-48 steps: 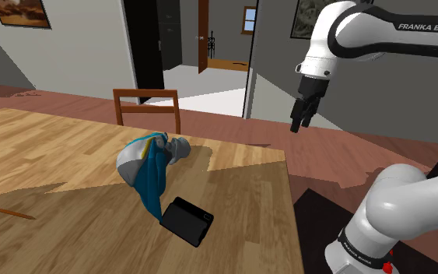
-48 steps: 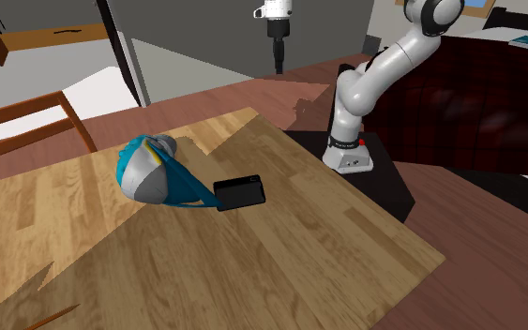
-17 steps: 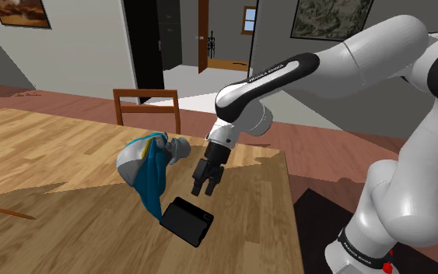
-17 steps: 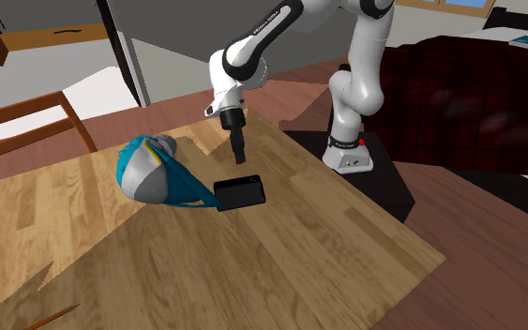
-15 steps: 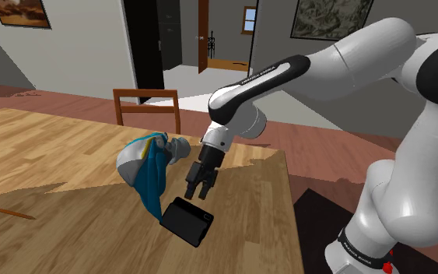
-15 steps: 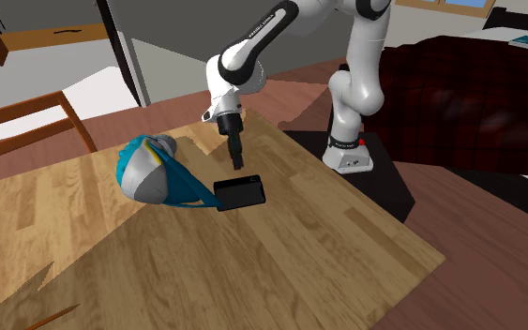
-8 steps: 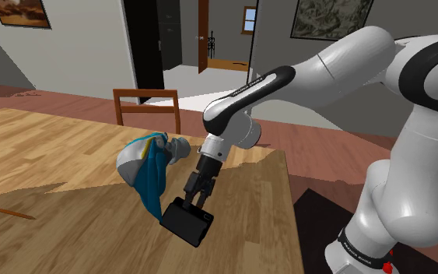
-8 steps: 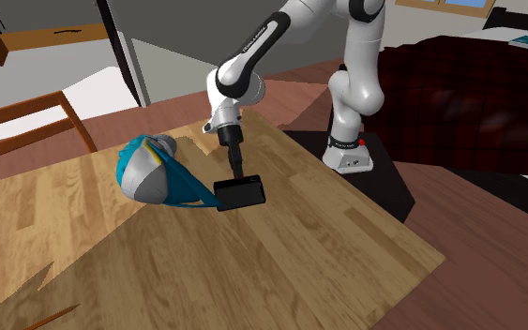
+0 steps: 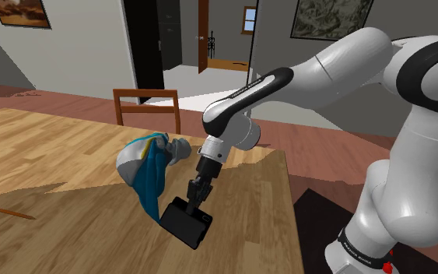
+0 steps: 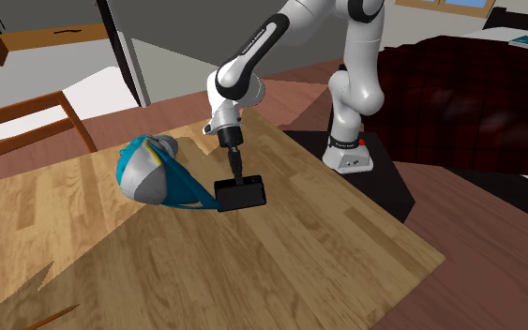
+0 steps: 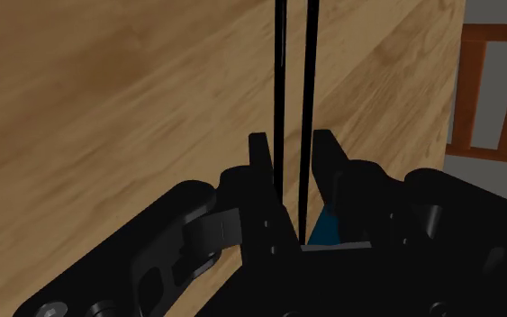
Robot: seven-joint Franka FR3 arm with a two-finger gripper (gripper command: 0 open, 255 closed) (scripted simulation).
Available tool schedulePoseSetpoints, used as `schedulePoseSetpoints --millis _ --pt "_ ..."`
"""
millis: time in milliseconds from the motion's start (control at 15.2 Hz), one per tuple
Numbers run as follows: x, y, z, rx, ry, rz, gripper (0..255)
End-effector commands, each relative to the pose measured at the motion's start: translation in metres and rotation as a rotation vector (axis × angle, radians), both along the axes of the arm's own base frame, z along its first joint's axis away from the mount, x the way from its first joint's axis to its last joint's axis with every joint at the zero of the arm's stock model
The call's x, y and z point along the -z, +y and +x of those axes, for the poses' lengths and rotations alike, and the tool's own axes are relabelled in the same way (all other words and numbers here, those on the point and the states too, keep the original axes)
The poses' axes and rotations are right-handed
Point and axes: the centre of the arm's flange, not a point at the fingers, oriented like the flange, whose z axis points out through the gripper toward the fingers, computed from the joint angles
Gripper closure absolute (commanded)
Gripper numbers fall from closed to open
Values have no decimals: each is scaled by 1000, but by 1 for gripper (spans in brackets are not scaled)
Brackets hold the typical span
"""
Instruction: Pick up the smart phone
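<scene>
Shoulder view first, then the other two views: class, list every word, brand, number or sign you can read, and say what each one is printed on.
"FRANKA EMIKA": small letters on the dark band of the forearm, shoulder view.
"FRANKA EMIKA": on the lowest link, just above the stand, shoulder view.
Second exterior view: the lettering on the forearm is too small to read.
smart phone: no text shows on it.

The table point(image 9: 69, 156) is light wood with a clear grain and a matt finish. The smart phone point(image 9: 184, 223) is black and smooth. The arm point(image 9: 326, 62) looks like glossy white plastic. The chair point(image 9: 147, 96) is darker wood.
</scene>
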Motion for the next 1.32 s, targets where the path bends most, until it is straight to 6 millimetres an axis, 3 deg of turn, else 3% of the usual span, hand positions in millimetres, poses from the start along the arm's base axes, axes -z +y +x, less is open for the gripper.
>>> schedulePoseSetpoints --millis 0,198,1254 --pt "1 0 0 -1 1 -2 255" --pt "1 0 0 -1 1 -2 255" --pt "-79 0 0 -1 1 -2 255"
